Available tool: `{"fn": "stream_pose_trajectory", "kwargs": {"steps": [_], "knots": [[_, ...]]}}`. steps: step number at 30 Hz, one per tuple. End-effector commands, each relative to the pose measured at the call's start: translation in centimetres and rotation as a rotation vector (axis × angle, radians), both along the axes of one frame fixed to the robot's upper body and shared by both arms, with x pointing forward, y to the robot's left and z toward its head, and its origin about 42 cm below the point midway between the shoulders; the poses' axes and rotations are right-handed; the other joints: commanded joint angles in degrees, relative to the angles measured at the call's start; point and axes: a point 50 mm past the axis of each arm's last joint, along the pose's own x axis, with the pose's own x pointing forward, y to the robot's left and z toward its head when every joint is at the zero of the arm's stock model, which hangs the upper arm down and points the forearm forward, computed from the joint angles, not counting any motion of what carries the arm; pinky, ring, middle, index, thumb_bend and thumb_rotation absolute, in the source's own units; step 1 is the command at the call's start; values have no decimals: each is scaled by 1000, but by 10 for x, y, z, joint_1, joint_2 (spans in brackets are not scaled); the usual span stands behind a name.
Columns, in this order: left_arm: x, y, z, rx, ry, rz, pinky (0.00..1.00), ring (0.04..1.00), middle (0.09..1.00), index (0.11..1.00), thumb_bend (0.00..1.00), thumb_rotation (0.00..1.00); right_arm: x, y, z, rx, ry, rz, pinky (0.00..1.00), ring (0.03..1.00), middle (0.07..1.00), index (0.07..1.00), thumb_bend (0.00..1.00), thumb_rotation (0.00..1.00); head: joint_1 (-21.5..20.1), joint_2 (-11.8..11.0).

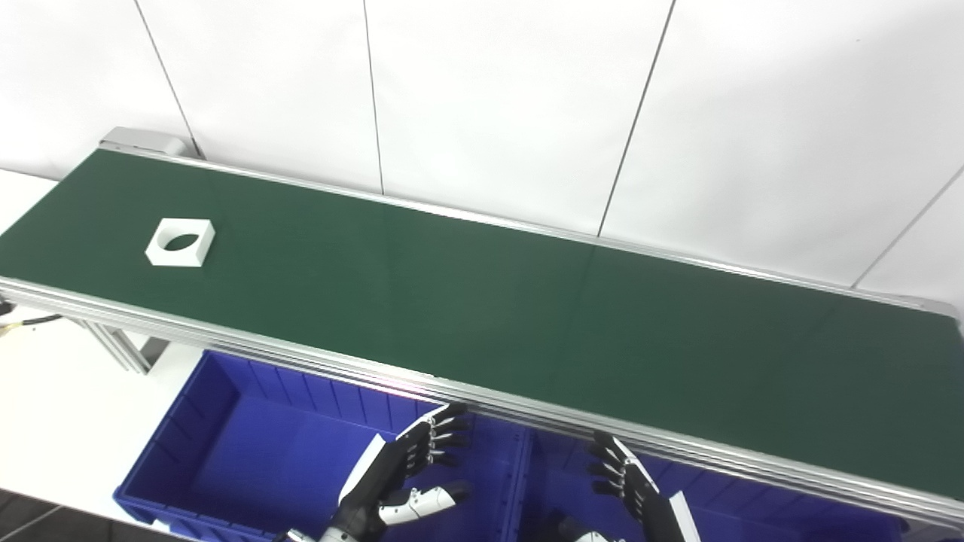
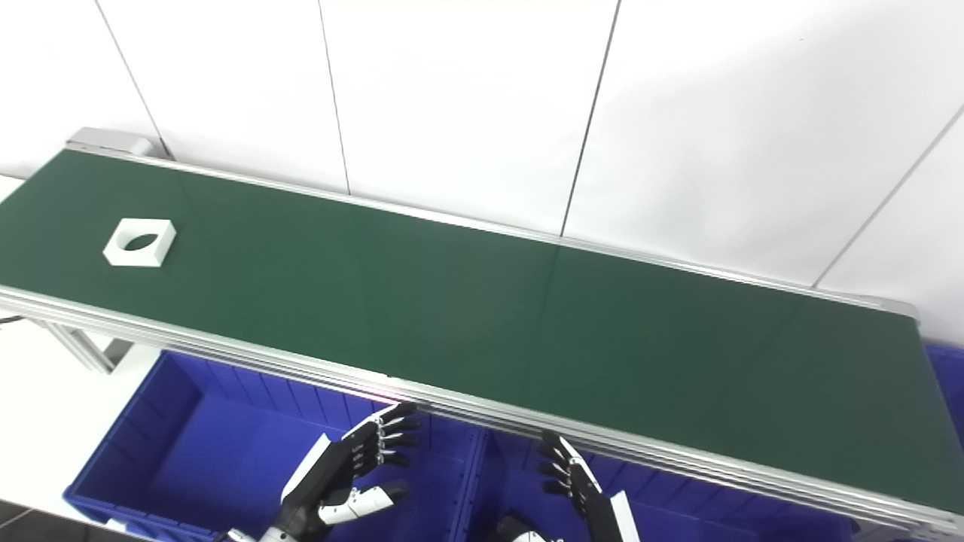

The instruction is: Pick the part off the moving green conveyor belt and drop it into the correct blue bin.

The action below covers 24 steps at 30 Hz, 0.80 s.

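A white square part with a round hole (image 1: 180, 242) lies on the green conveyor belt (image 1: 482, 301) near its far left end; it also shows in the right eye view (image 2: 140, 242). My left hand (image 1: 407, 470) is open and empty, hovering over the left blue bin (image 1: 226, 459) below the belt's front rail. My right hand (image 1: 629, 482) is open and empty over the right blue bin (image 1: 753, 512). Both hands are far to the right of the part and below the belt.
The belt's aluminium front rail (image 1: 527, 410) runs just above both hands. A white panelled wall (image 1: 489, 98) stands behind the belt. A metal leg (image 1: 117, 346) and a cable (image 1: 30, 322) are at the left under the belt.
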Motion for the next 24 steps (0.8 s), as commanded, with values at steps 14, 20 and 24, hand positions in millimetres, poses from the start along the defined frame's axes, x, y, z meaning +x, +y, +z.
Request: {"fn": "stream_pose_trajectory", "kwargs": {"steps": [14,20,24], "knots": [[9,-6,7,-22,-70,7,678,760,816,851,834,413,8,0,7,24,-74,6,721,795,854,904,618,422,19,-18],[8,-4,13,-37,-87,19,673,758,812,854,822,406,10,2,6,30,-73,7,716,794,851,903,631,434,19,-16],[7,-1,19,-37,-102,35,668,760,816,852,825,423,9,2,6,31,-72,8,718,796,852,905,628,423,19,-17]]}}
